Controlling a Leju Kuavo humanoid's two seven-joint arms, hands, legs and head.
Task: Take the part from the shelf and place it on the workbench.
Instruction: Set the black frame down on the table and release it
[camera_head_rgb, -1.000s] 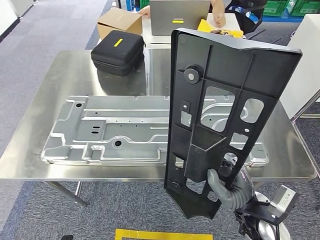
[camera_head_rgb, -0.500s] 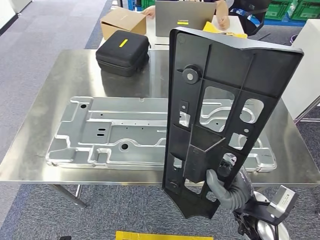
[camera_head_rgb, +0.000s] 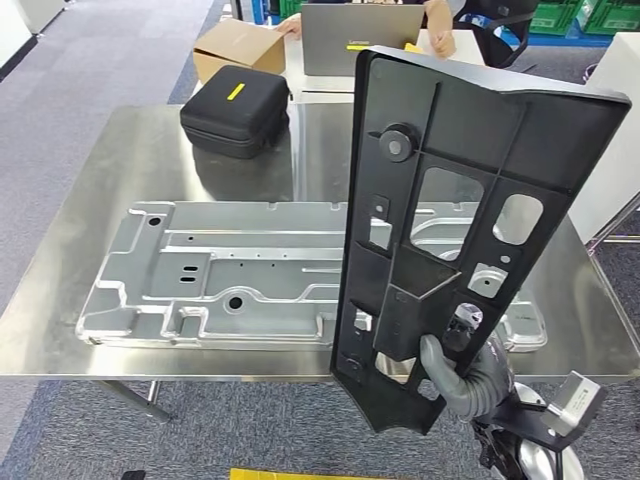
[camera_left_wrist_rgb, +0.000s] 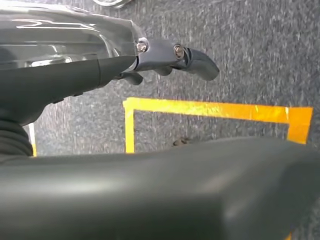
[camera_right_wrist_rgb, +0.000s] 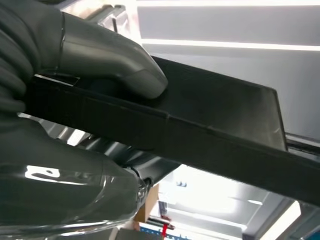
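Observation:
A large black plastic part (camera_head_rgb: 460, 200), flat with ribs and several cut-outs, stands upright in the head view in front of the steel workbench (camera_head_rgb: 98, 170). My right hand (camera_head_rgb: 453, 375) grips its lower edge from below right, the thumb hooked through a cut-out. In the right wrist view the grey thumb (camera_right_wrist_rgb: 113, 60) presses on the part's (camera_right_wrist_rgb: 211, 120) dark edge. The part hides the right half of the bench. My left hand (camera_left_wrist_rgb: 75, 75) hangs over grey carpet with its fingers apart, holding nothing.
A long stamped metal panel (camera_head_rgb: 226, 270) lies across the workbench. A black zip case (camera_head_rgb: 234, 110) sits at the bench's back. Behind are a cardboard box (camera_head_rgb: 238, 48), a laptop (camera_head_rgb: 355, 35) and a person's hand (camera_head_rgb: 438, 25). Yellow floor tape (camera_left_wrist_rgb: 211, 110) marks the carpet.
The whole view has shifted a little, so the camera moved. The black part now stands slightly higher and further right against the bench, still in my right hand.

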